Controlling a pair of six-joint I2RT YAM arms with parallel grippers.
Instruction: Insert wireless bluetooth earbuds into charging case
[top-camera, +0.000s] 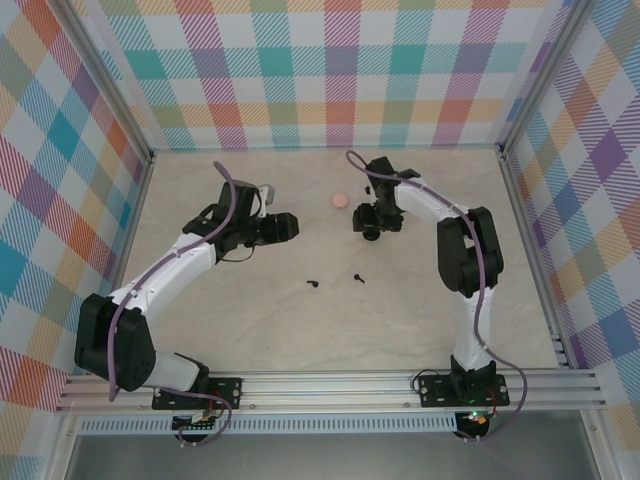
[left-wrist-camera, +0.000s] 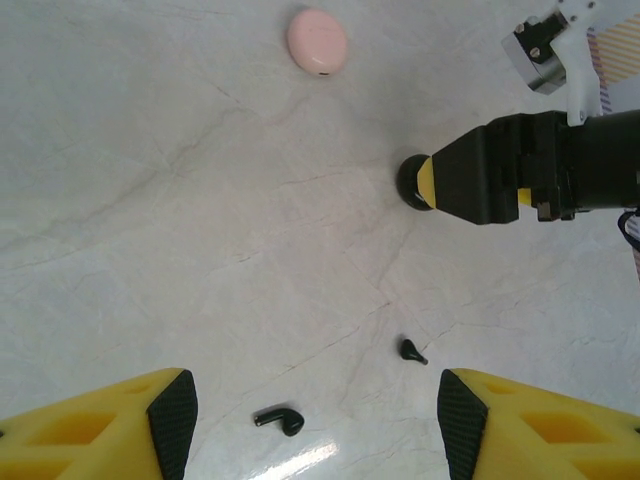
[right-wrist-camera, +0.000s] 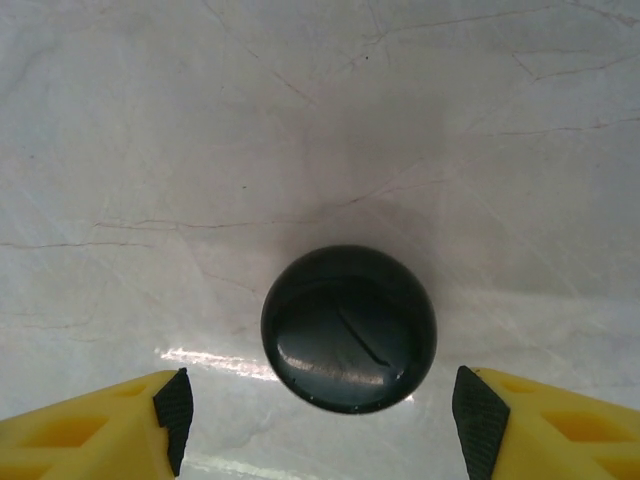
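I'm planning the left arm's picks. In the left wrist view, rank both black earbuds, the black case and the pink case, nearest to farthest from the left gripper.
1. Flat earbud, bottom centre.
2. Second earbud, lower right.
3. Black case, mid right.
4. Pink case, top.

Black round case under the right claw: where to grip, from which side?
Probably across its rounded rim, straight from above: the black case lies flat, a low round disc, and the open right claw has a finger on each side.
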